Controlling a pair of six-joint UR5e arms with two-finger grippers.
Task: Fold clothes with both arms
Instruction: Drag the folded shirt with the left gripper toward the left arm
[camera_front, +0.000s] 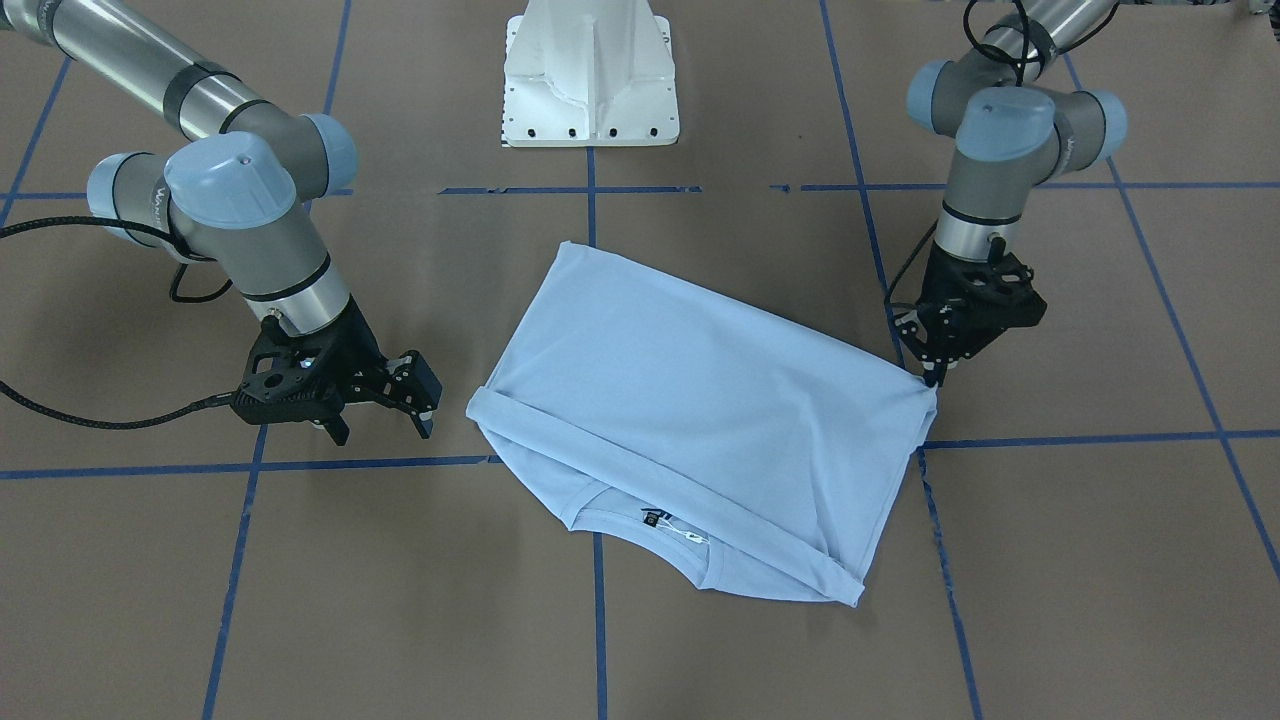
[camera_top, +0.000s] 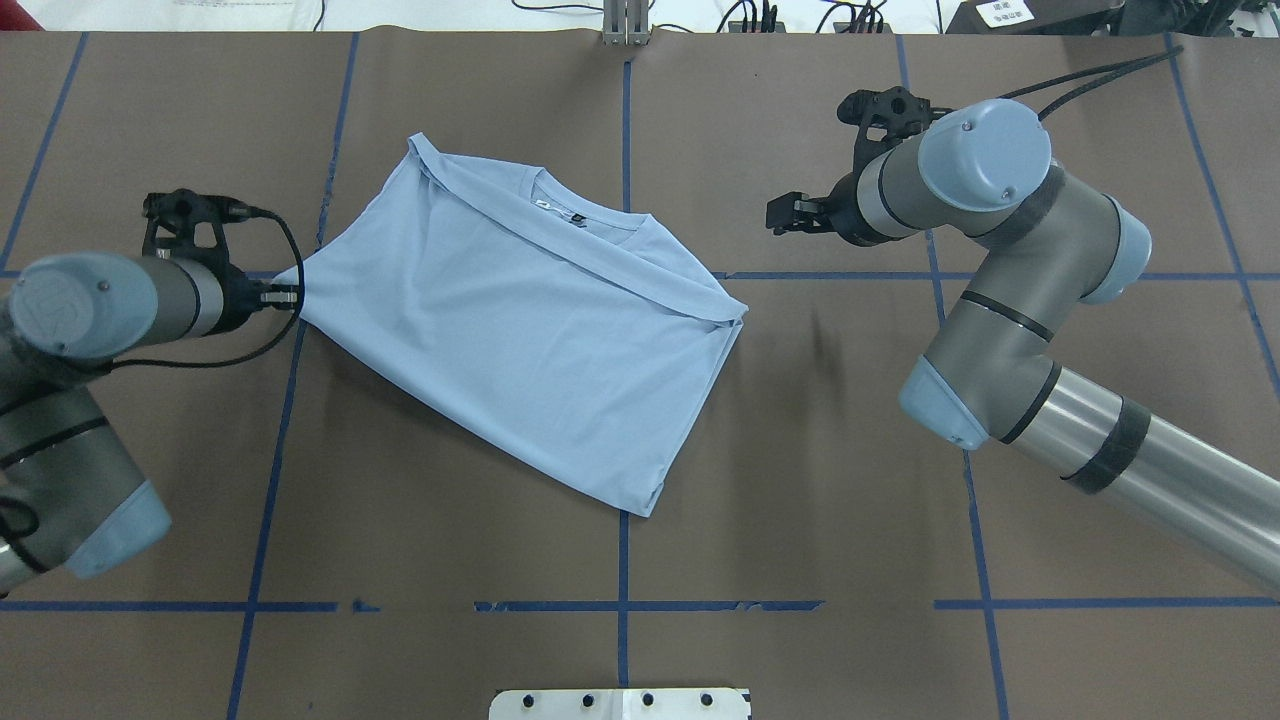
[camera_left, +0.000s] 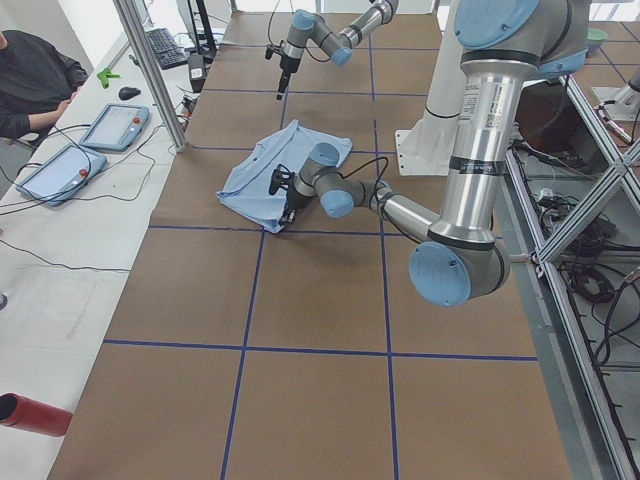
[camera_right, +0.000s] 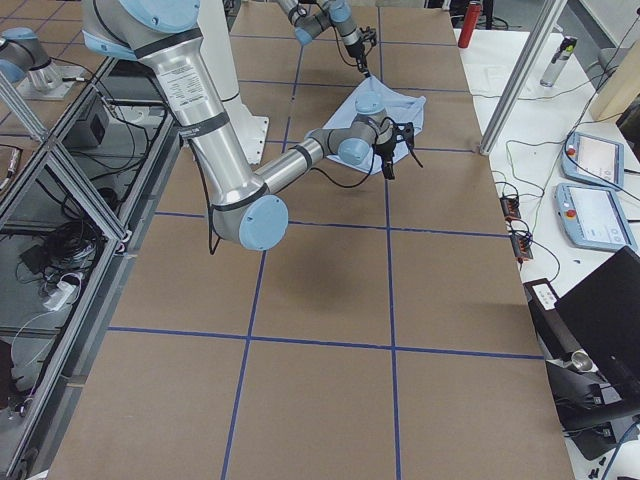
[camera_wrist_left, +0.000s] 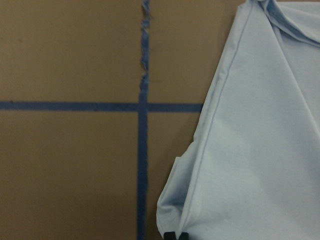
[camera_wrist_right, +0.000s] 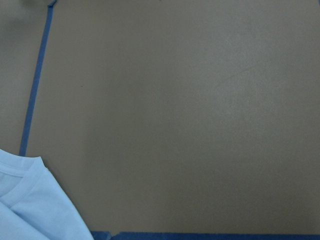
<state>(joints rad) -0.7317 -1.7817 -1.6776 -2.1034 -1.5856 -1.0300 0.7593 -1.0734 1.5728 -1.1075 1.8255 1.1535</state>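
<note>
The light blue T-shirt (camera_front: 690, 400) lies folded and skewed on the brown table, with its collar and dark neck label (camera_front: 650, 518) showing on the operators' side. Its chest print is hidden. My left gripper (camera_front: 935, 378) is shut on the shirt's corner a little above the table. It shows the same way in the overhead view (camera_top: 287, 293), and the left wrist view shows cloth (camera_wrist_left: 250, 150) running into the fingertips (camera_wrist_left: 175, 234). My right gripper (camera_front: 383, 430) is open and empty, raised beside the shirt's other side and apart from it (camera_top: 785, 215). The right wrist view shows only a shirt corner (camera_wrist_right: 30, 200).
The white pedestal base (camera_front: 590, 75) stands at the robot's side of the table. Blue tape lines (camera_front: 350, 465) cross the brown table top. In the left side view an operator (camera_left: 30, 80) sits by tablets (camera_left: 115, 125), and a red bottle (camera_left: 30, 412) lies near the edge.
</note>
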